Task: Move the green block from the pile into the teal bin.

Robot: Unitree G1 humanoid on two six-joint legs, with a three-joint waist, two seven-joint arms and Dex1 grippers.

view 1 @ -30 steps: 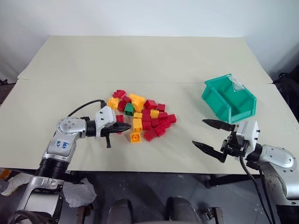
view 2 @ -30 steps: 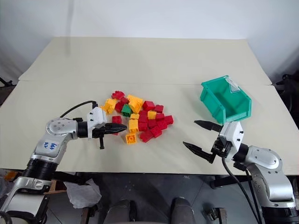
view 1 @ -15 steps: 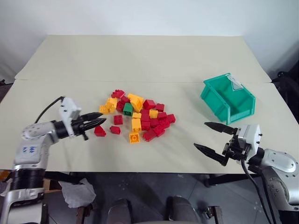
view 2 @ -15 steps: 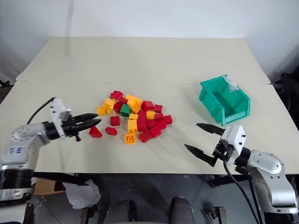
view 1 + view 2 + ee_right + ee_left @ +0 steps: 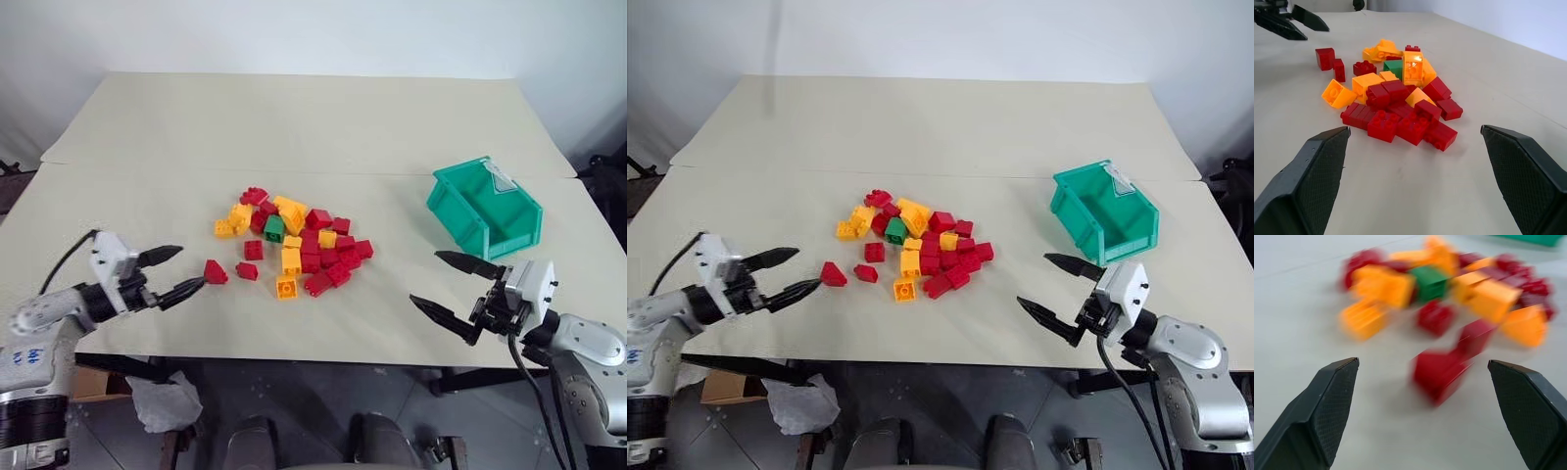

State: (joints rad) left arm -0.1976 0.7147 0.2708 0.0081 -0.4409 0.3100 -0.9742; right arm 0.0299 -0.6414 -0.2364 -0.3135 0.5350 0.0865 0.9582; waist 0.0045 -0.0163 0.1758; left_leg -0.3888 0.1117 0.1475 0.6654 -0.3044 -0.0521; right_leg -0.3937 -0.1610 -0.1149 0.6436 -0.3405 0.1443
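two grippers, both w/ jaws spread wide and empty. left gripper [image 5: 169,273] sits just short of a lone red brick [image 5: 215,272], which lies just past its fingertips. the pile [image 5: 299,247] is beyond that brick, w/ the green block [image 5: 273,229] in its far part among red & yellow bricks. right gripper [image 5: 455,290] hovers over the table [image 5: 313,127]; teal bin [image 5: 483,207] near, just beyond its upper finger.
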